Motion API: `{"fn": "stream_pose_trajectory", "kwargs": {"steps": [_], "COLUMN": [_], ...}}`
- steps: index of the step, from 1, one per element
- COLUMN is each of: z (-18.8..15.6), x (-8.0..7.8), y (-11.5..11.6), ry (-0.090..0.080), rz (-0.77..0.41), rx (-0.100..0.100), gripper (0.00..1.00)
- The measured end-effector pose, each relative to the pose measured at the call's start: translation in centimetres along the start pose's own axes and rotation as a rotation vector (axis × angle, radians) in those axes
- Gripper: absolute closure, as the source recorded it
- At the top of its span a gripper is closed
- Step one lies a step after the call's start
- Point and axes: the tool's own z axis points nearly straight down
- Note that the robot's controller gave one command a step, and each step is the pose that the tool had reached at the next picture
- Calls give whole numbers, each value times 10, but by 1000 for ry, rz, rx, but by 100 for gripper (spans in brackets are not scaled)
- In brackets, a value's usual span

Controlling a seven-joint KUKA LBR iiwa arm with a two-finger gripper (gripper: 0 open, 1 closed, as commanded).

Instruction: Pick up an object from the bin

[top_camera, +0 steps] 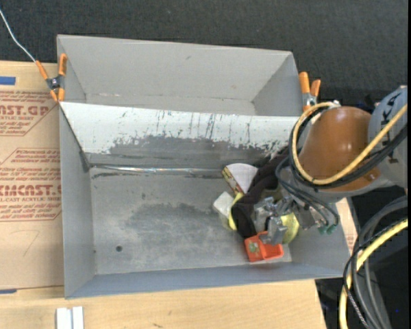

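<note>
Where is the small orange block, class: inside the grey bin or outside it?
Inside. The orange block lies on the bin floor near its front wall, next to the tool, at the edge of a small heap.

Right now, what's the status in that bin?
Pincer low at right of grey metal bin. Nearest: small orange plastic block, black curved piece. Cream folded card behind.

Your scuffed grey metal bin carries a small heap near its right corner: orange plastic block, black soft piece, white crumpled scrap.
</note>
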Motion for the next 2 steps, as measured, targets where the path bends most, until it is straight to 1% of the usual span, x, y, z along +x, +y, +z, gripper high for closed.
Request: {"fn": "stream_pose_trajectory", "kwargs": {"steps": [1,2], "z": [-83,-98], "x": [5,5], "y": [9,10], "ry": [4,2], "rz": [-37,-41], "rx": [-2,-1], "gripper": [100,100]}}
